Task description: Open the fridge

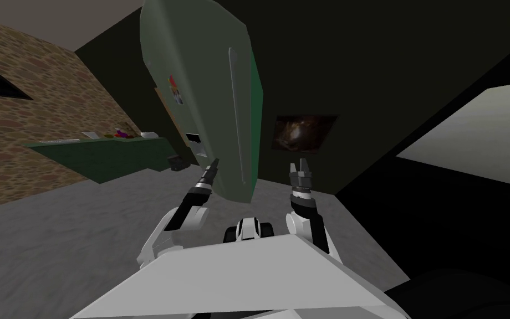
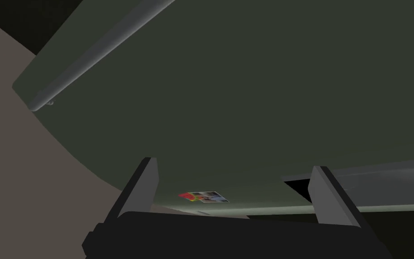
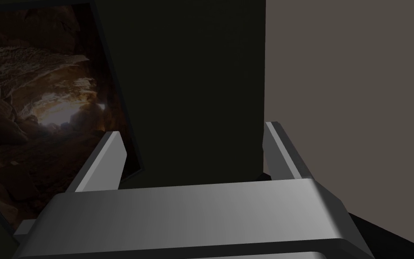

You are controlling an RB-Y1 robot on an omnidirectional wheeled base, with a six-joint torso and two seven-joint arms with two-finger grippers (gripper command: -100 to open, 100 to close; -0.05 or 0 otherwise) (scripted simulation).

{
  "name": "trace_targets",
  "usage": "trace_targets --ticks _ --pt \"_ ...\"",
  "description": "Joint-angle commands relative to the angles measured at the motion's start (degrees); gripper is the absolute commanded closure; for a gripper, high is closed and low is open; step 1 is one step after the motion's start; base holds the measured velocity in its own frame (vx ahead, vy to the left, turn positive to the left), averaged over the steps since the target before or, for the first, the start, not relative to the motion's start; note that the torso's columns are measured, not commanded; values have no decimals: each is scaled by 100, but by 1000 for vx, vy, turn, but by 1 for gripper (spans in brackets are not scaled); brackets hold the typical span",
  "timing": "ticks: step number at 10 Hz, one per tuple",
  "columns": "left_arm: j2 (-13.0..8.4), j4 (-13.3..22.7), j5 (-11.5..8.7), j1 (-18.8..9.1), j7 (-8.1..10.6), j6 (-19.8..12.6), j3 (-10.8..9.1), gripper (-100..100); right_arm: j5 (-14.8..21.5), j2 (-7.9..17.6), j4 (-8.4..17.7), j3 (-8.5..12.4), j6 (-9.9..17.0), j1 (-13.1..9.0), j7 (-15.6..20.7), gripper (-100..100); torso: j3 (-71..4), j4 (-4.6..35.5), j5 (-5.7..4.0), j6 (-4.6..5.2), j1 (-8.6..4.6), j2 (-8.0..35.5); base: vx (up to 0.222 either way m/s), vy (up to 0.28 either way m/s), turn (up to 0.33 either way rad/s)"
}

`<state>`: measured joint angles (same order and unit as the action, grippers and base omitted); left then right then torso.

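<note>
A tall grey-green fridge (image 1: 204, 88) stands right in front of me, its door facing left of centre, with a long grey bar handle (image 1: 237, 116) near the door's right edge. A small colourful magnet picture (image 1: 176, 90) sticks to the door. My left gripper (image 1: 213, 165) is raised close to the door's lower part, left of the handle. In the left wrist view it (image 2: 235, 177) is open, facing the grey-green door (image 2: 246, 90), with the handle (image 2: 98, 49) off to one side and the magnet picture (image 2: 204, 197) between the fingers. My right gripper (image 1: 298, 166) is up to the right of the fridge, open (image 3: 192, 150).
A dark green counter (image 1: 104, 155) with small items runs along the stone-patterned wall at the left. A small dark box (image 1: 176, 162) sits on the floor beside the fridge. A framed picture (image 1: 304, 133) hangs on the dark wall behind. A black area lies to the right.
</note>
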<state>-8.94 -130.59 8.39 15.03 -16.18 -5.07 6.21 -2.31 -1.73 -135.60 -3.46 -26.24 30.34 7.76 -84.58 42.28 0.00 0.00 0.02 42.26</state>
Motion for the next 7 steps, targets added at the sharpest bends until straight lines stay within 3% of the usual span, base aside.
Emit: trace_targets --ticks 1,6,7 --pt "85 -44 192 -140 -88 -421 149 -100 0 0 0 0 0 0 0 0 -1 0 0 0 1 0 64 -44 9" --pt "243 -87 598 -480 -265 -1250 458 -100 0 0 0 0 0 0 0 0 0 0 -2 0 -6 0 69 -52 9" --pt "243 -87 598 -480 -265 -1288 458 -100 0 0 0 0 0 0 0 0 2 1 -1 0 -3 4 43 -40 4"
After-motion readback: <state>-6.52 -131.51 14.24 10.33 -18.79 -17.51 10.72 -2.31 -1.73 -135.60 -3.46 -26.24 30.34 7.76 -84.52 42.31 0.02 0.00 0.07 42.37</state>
